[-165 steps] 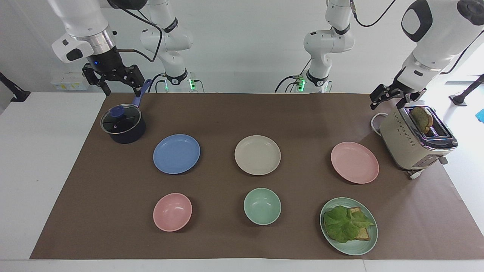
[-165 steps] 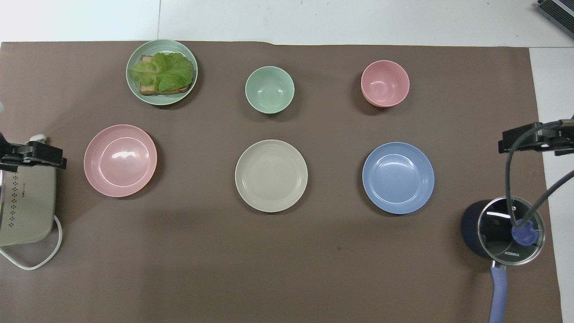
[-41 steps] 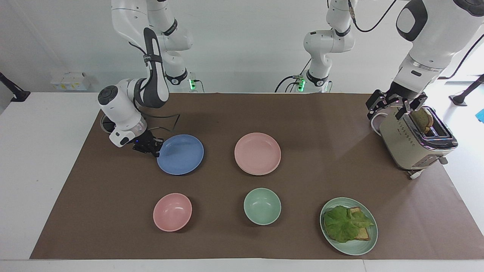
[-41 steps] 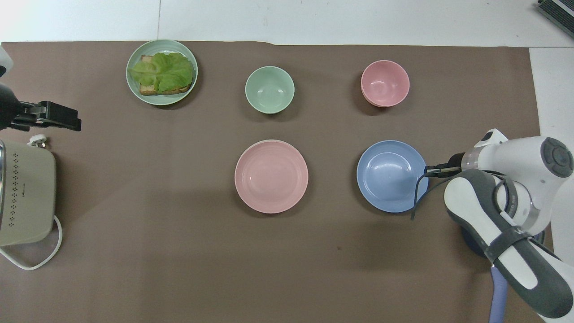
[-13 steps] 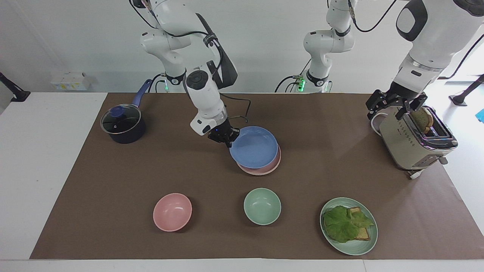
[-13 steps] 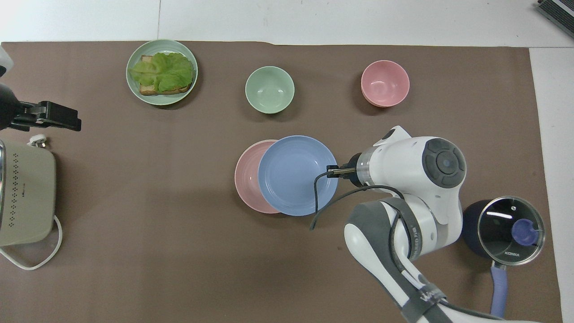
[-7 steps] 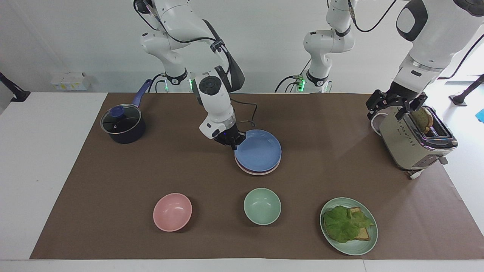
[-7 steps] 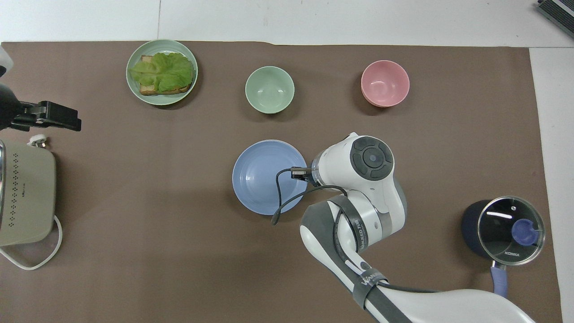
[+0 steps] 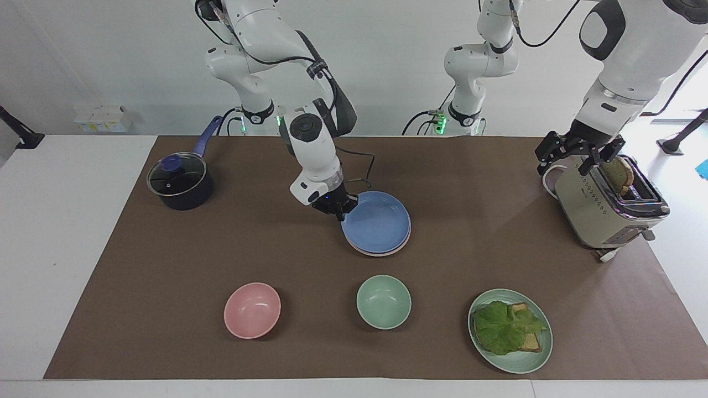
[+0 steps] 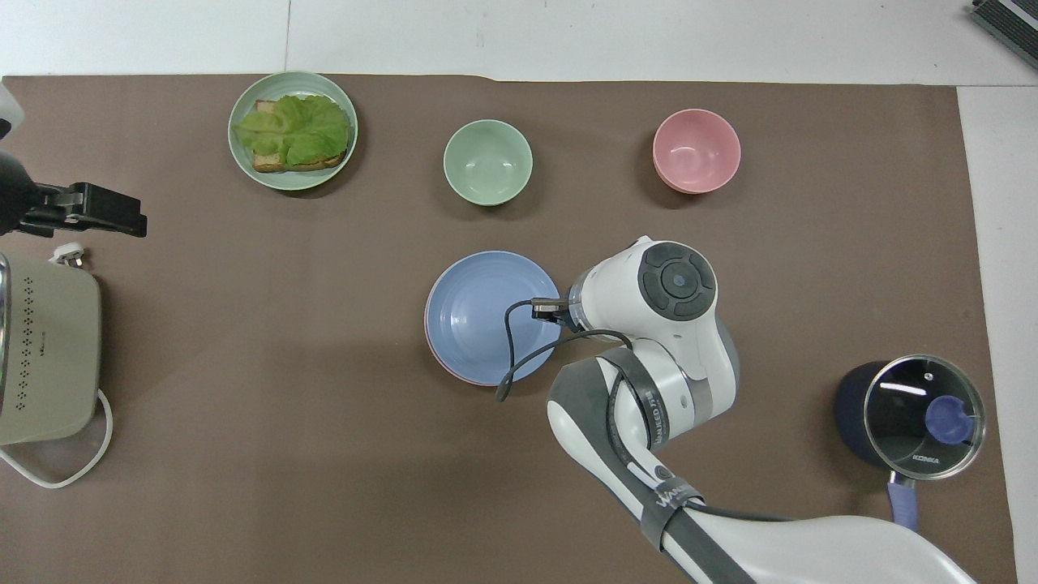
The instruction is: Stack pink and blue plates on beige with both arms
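The blue plate (image 9: 379,224) (image 10: 486,312) lies on top of the pink plate (image 9: 381,255) at the middle of the brown mat. Only a thin pink rim shows under it. The beige plate is hidden beneath both. My right gripper (image 9: 339,212) is shut on the blue plate's rim, on the side toward the right arm's end of the table. In the overhead view the right arm's wrist covers that grip. My left gripper (image 9: 578,152) (image 10: 85,212) hangs open over the toaster's end nearer the robots and holds nothing; that arm waits.
A dark pot with a glass lid (image 9: 180,182) stands at the right arm's end. Farther from the robots sit a pink bowl (image 9: 252,310), a green bowl (image 9: 383,302) and a green plate with lettuce and bread (image 9: 510,330). The beige toaster (image 9: 608,207) holds a bread slice.
My right gripper has carried the blue plate sideways until it is over the pink plate and lowered it onto the stack. In the last half second it shifted only slightly. The left arm stayed still.
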`<state>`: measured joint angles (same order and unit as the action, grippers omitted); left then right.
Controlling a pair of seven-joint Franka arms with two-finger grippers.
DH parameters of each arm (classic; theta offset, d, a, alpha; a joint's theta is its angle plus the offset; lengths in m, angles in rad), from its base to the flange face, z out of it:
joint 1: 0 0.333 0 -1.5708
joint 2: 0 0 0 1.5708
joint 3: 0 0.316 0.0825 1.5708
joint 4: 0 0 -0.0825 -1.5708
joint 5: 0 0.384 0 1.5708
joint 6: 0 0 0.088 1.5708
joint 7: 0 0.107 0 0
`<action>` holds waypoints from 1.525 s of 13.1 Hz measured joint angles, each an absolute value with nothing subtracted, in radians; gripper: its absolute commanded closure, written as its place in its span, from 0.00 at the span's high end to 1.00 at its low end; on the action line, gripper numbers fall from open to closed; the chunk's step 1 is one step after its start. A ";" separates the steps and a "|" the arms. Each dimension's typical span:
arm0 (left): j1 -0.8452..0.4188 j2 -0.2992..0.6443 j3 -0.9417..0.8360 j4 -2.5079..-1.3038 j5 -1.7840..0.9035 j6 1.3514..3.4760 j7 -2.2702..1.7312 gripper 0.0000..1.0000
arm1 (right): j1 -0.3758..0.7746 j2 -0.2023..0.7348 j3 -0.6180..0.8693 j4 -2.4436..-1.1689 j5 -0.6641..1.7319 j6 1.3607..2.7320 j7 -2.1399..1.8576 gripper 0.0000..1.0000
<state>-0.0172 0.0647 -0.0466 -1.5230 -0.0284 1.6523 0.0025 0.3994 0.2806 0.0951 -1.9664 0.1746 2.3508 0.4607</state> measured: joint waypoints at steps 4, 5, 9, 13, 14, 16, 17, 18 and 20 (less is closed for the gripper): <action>-0.017 0.065 -0.047 -1.523 -0.028 1.652 0.002 1.00 | 0.399 0.285 0.095 -1.966 0.175 2.365 0.461 0.13; -0.017 0.065 -0.047 -1.523 -0.028 1.652 0.002 1.00 | 0.399 0.285 0.095 -1.966 0.175 2.366 0.461 0.31; -0.017 0.065 -0.047 -1.523 -0.028 1.652 0.002 1.00 | 0.399 0.285 0.095 -1.963 0.175 2.369 0.461 1.00; -0.017 0.065 -0.047 -1.523 -0.028 1.652 0.002 1.00 | 0.349 0.235 0.085 -1.936 0.174 2.327 0.462 1.00; -0.017 0.065 -0.047 -1.523 -0.028 1.652 0.002 1.00 | 0.312 0.200 0.084 -1.933 0.171 2.291 0.461 1.00; -0.017 0.065 -0.047 -1.523 -0.028 1.652 0.002 1.00 | 0.222 0.124 0.082 -1.931 0.106 2.218 0.458 1.00; -0.017 0.065 -0.047 -1.523 -0.028 1.652 0.002 1.00 | 0.182 0.090 0.082 -1.931 0.055 2.187 0.455 1.00; -0.017 0.065 -0.047 -1.523 -0.028 1.652 0.002 1.00 | 0.145 0.058 0.082 -1.931 0.020 2.157 0.454 1.00; -0.017 0.065 -0.047 -1.523 -0.028 1.652 0.002 1.00 | 0.083 0.003 0.082 -1.921 0.005 2.087 0.432 1.00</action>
<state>-0.0172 0.0647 -0.0466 -1.5230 -0.0284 1.6523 0.0025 0.0829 0.0028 0.0817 -1.9206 0.0054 2.0871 0.4322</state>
